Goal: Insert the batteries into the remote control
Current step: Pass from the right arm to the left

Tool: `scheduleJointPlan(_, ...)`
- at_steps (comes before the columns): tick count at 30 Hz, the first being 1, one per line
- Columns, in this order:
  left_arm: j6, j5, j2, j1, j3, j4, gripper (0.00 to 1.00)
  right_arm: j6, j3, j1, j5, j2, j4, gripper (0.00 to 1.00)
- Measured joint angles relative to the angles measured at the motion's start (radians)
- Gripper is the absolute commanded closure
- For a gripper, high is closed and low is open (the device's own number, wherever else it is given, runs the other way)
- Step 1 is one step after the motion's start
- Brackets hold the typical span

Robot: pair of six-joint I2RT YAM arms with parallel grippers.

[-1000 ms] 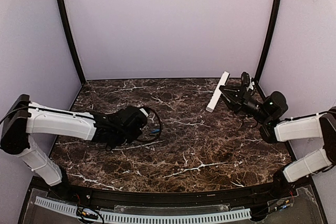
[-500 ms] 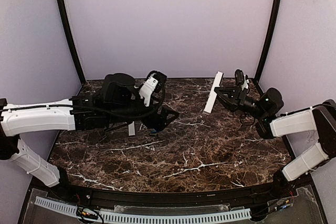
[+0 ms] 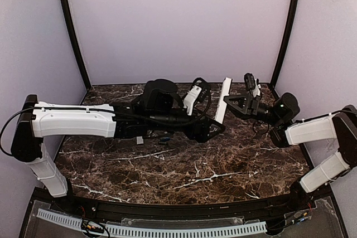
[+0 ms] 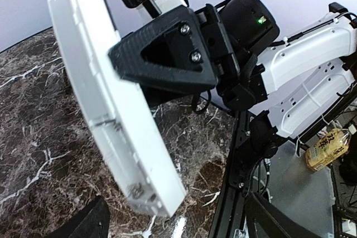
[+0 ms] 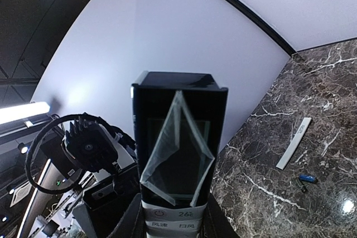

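The remote control (image 3: 223,98) is a slim white bar held up off the table, tilted, by my right gripper (image 3: 234,104), which is shut on it. In the right wrist view the remote (image 5: 177,154) stands between the fingers, with its dark screen and a peeling film. In the left wrist view its open battery bay (image 4: 131,160) faces my left gripper (image 4: 178,232), which is open, empty and just below the remote's lower end. In the top view the left gripper (image 3: 215,130) is close under the remote. One blue battery (image 5: 307,178) lies on the marble table.
A thin white cover strip (image 5: 294,143) lies on the marble near the battery and also shows in the top view (image 3: 139,139). The left arm (image 3: 83,122) stretches across the table's middle. A yellow-labelled bottle (image 4: 326,146) stands beyond the table's edge.
My left arm has risen from the table's left side and swung right until its gripper is under the remote. The right gripper has shifted the remote slightly left.
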Motion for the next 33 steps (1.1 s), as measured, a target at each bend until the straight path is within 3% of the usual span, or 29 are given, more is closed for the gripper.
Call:
scheduleJointPlan(10, -0.123, 0.092, 0.040, 0.048, 0.035, 0.100, 0.26, 0.032, 0.023, 0.013, -0.029, 0.015, -0.005, 1.00)
scheduleJointPlan(18, -0.211, 0.151, 0.031, 0.085, -0.050, 0.196, 0.29, 0.042, 0.047, 0.025, -0.055, -0.013, 0.002, 1.00)
scheduleJointPlan(33, -0.370, 0.299, 0.053, 0.102, -0.093, 0.445, 0.49, 0.058, 0.066, 0.037, -0.063, -0.016, 0.013, 1.00)
